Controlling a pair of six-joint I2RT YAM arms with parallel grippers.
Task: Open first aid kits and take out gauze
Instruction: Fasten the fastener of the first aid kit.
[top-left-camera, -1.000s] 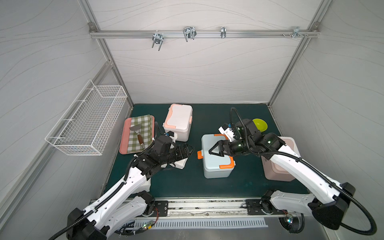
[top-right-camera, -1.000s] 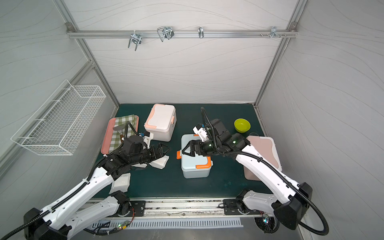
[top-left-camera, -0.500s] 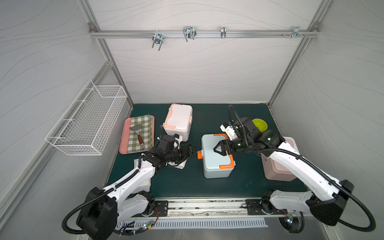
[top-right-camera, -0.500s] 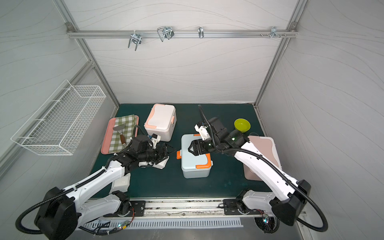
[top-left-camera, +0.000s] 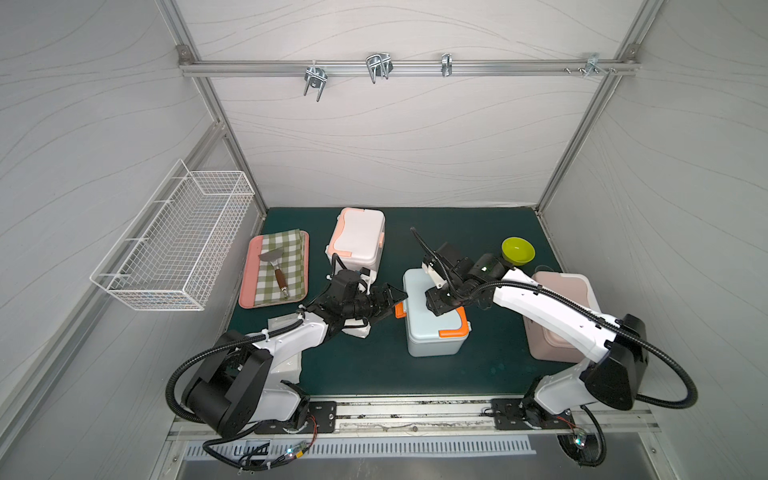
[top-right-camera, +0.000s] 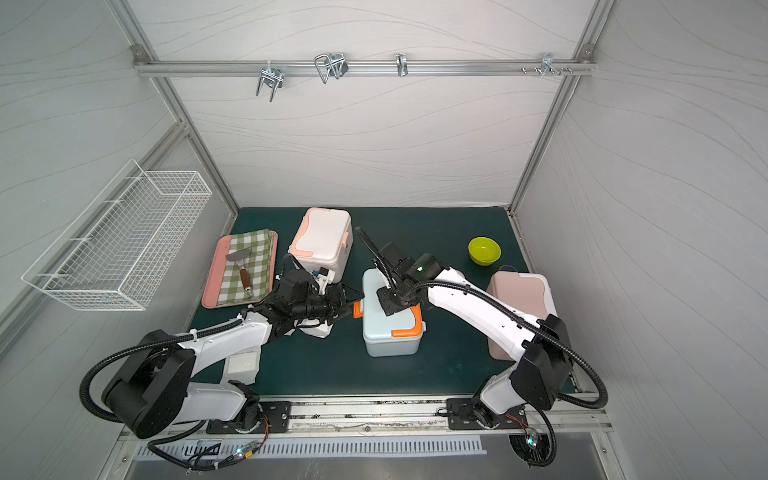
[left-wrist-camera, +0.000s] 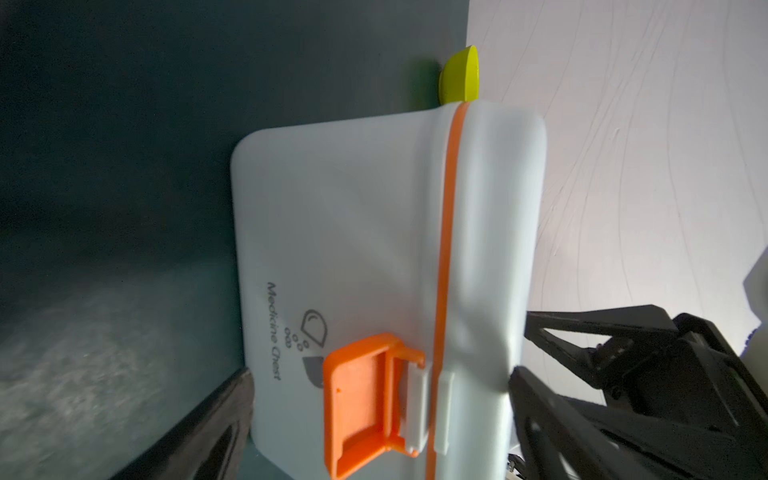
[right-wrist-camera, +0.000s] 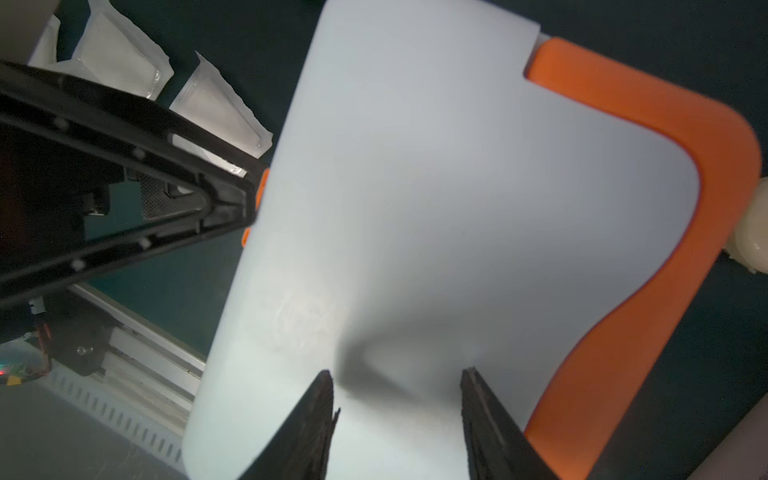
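The light blue first aid kit with orange trim stands mid-mat, lid down. My left gripper is open at its left side wall, with the orange latch between the fingers. My right gripper hovers just over the lid, jaws apart with nothing between them. The white and peach kit stands at the back. The pale pink kit sits at the right, partly under my right arm. Wrapped gauze pads lie on the mat by my left arm.
A pink tray with checked cloth and a spatula lies at the left. A wire basket hangs on the left wall. A green bowl sits at the back right. A metal rail runs along the front edge.
My left gripper has reached right to the blue kit's latch side. My right gripper has shifted over the lid and its jaws have narrowed.
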